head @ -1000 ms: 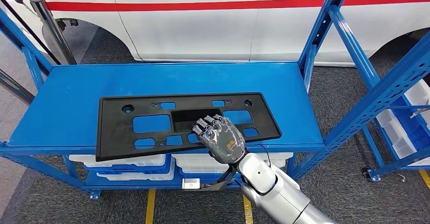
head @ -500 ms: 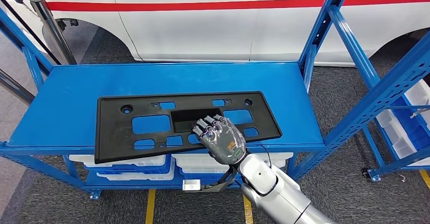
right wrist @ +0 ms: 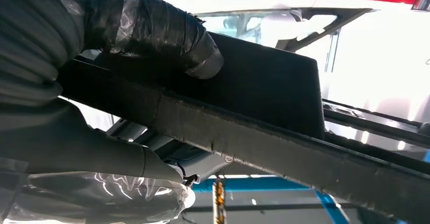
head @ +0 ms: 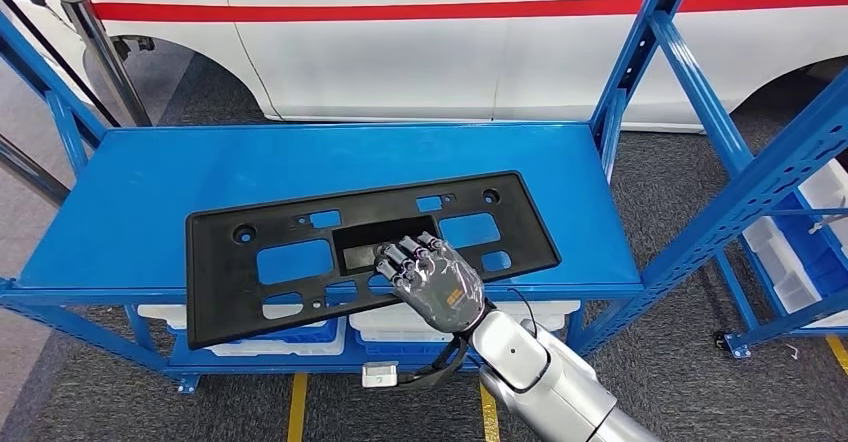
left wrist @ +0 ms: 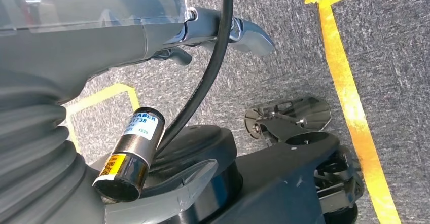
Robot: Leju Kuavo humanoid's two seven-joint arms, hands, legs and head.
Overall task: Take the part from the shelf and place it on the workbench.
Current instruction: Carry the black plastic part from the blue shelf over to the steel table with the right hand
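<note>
- The black part [head: 360, 244] is held askew above the blue shelf [head: 130, 222], its left corner hanging past the front edge.
- My right hand [head: 432, 278] grips its front rim near the middle, thumb underneath.
- Left hand [left wrist: 101, 26]: open and empty.
- White car [head: 420, 37] behind the shelf.

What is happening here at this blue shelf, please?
The robot's right hand grips the near edge of a flat black part that it holds above the blue shelf; the right wrist view shows the thumb on one face and the fingers on the other. The part is askew, its left corner over the shelf's front edge. It is not yet on any workbench. A white car stands behind.
</note>
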